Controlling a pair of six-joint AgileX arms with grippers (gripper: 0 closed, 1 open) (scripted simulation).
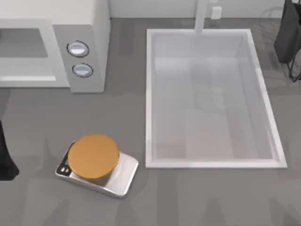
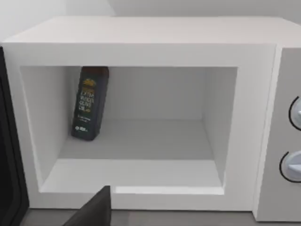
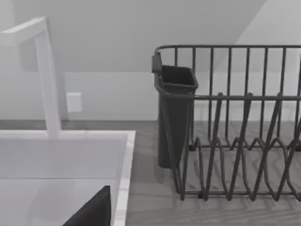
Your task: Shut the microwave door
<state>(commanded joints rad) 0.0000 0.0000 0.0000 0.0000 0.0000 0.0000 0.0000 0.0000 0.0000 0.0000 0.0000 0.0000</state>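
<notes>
Partly cropped microwave (image 1: 51,42), cavity exposed

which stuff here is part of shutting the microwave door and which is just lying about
For the job:
- microwave, cavity open
- dark panel edge beside the cavity, likely the door
- left arm, at the table's left edge

Lying about:
- bottle inside the cavity
- scale
- sink
- faucet
- dish rack
- right arm, out of the top view
</notes>
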